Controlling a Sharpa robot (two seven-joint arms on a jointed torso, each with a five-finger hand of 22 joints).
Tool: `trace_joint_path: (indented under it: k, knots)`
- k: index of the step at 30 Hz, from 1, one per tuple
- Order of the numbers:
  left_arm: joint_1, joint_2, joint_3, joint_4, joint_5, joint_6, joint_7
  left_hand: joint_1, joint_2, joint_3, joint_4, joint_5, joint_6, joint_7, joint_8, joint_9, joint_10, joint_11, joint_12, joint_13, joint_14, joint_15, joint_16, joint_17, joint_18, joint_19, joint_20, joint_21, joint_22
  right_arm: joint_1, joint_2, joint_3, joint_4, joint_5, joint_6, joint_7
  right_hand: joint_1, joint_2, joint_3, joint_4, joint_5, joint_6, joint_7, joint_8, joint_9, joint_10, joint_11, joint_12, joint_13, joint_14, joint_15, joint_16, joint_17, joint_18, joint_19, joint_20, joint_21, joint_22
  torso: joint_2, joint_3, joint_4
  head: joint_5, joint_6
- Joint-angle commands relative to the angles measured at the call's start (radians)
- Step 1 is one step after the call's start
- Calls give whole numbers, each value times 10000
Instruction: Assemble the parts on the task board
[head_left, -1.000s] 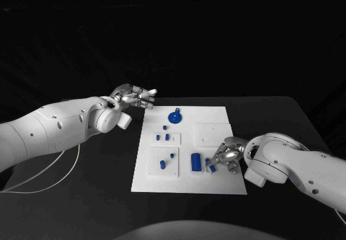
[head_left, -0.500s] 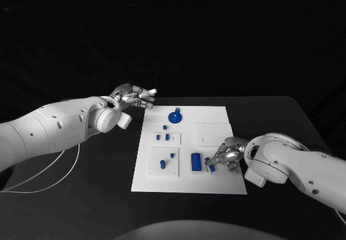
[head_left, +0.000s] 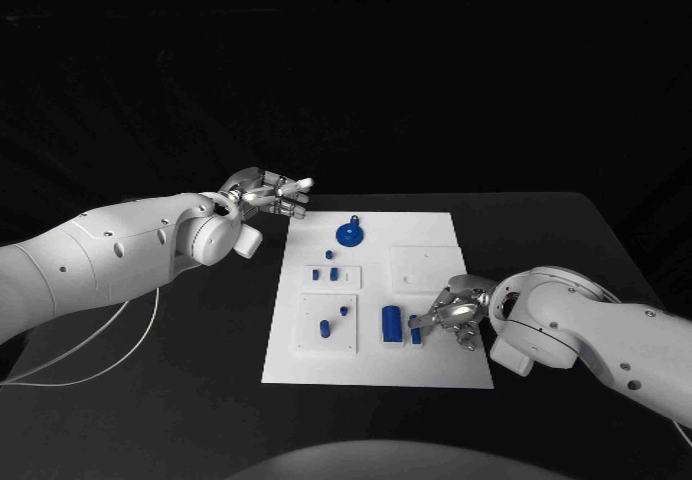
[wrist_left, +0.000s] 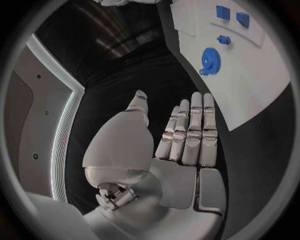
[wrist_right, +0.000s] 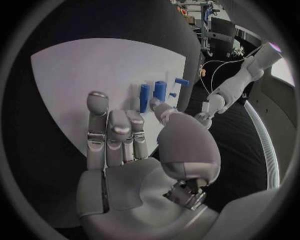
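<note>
Right hand (head_left: 453, 312) hovers beside the blue cylinder (head_left: 391, 323), close to the small blue part (head_left: 415, 331).
Its fingers are extended close together, pinching nothing, above the task board (head_left: 378, 365). Left hand (head_left: 271, 195) hovers off the board's far left corner, fingers straight and empty, beside the blue gear (head_left: 351, 234).

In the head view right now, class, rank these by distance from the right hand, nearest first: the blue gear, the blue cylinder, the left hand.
1. Blue cylinder, just beside the right hand.
2. Blue gear, at the board's far end.
3. Left hand, beyond the board's far left corner.
</note>
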Motion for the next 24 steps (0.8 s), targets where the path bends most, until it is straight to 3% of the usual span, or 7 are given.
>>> trace_joint_path:
  k: [1,7,14,19,24]
  knots:
    - [-10,5,7,14,-44,125,24,22,21,0,38,17,20,-19,-10,14,-47,3,5,15,-60,33,-21,17,-58,0,33,59,-11,-12,-6,-4,79,108,199,-188,-231,-62,18,230,-237,75,13,-21,27,18,31,-15,-16,-30,-4,-41,-11,6,461,-22,-48,-22,0,0,1,6,5]
    - [-10,4,7,9,-48,126,15,35,28,-6,32,17,23,-18,-10,14,-45,4,6,15,-58,32,-20,17,-56,3,32,61,-11,-12,-35,-3,143,113,184,-166,-282,-160,7,455,-394,88,24,-20,89,33,37,-31,-25,-24,-1,-35,-11,11,462,-18,-37,-54,3,-4,3,-3,3]
    - [-10,-1,6,5,-51,125,9,35,28,-6,32,17,23,-18,-10,14,-45,4,6,15,-58,32,-20,17,-56,3,32,61,-11,-12,-71,-2,180,94,157,-153,-229,-163,2,477,-404,94,17,-20,111,39,34,-29,-22,-30,-4,-44,-18,11,461,-19,-26,-64,-2,-6,7,-7,-5]
    - [-10,-9,6,8,-55,121,3,35,28,-6,32,17,23,-18,-10,14,-45,4,6,15,-58,32,-20,17,-56,3,32,61,-11,-13,-103,-1,158,-40,159,-153,293,-18,-26,-34,-442,132,-20,-17,147,62,4,-13,-7,-30,-27,-43,-15,-1,462,-37,-1,-72,-1,-9,5,-3,-5]
    - [-10,-11,6,12,-63,124,2,58,42,0,12,22,27,-20,-10,15,-43,2,6,15,-53,30,-19,19,-56,7,32,62,-10,-13,-113,-1,108,-250,167,-151,938,180,-144,-782,-448,227,-89,-21,155,96,-40,29,36,-33,-56,-53,-17,-31,459,-67,26,-70,-1,-8,3,0,4]
